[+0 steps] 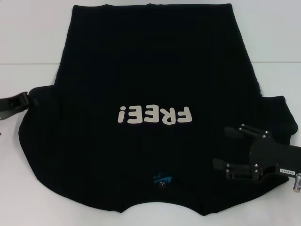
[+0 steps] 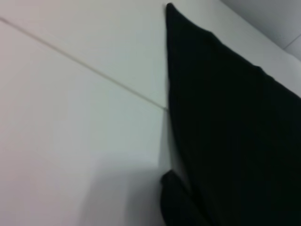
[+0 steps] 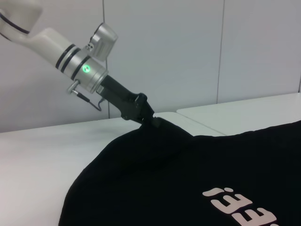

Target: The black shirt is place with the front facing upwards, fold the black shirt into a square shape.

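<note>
Both arms reach inward: left gripper (image 1: 29, 97) pinches the black shirt (image 1: 155, 70); right gripper (image 1: 228, 148) splayed above it.

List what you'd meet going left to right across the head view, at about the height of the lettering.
left pincer at the shirt's sleeve edge → FREE! lettering on the black shirt → right pincer, open over the other sleeve.

The left gripper (image 3: 149, 117) pinches the shirt's (image 3: 188, 174) far sleeve edge, lifting it off the white table (image 3: 42, 160); cream letters show nearer.
</note>
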You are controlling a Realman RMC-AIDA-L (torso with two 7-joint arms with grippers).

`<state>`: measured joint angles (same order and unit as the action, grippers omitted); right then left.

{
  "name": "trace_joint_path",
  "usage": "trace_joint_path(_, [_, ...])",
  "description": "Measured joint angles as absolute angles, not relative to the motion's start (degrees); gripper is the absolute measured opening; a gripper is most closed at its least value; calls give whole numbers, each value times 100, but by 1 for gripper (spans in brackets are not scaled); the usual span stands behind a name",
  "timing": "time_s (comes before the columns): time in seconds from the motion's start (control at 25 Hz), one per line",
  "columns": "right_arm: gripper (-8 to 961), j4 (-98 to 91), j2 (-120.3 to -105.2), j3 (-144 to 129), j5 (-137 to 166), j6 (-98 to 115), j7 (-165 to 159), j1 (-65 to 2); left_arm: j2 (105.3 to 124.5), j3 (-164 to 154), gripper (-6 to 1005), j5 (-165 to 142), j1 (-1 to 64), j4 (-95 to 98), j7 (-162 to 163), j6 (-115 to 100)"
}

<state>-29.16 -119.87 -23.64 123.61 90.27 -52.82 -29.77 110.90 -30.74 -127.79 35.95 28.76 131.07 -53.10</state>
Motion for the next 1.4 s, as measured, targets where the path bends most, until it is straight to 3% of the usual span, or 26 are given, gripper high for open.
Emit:
trace_joint_path(0.76, [941, -2891, -11996, -2363, 12357, 9051, -5334, -2994, 11132, -3331, 2, -12895, 3656, 3219, 13256, -5496])
trace_joint_path(1.16, [941, -2891, -11996, -2366, 12358, 9053, -5337, -2989, 11512, -3467, 2, -12905, 3717, 3622, 13275, -5693])
trace_joint_path(1.4, [941, -2887, -11997, -2381, 12357, 9053, -5346, -2976, 11540, -3522, 5, -12916, 3847, 3606, 13507, -5987])
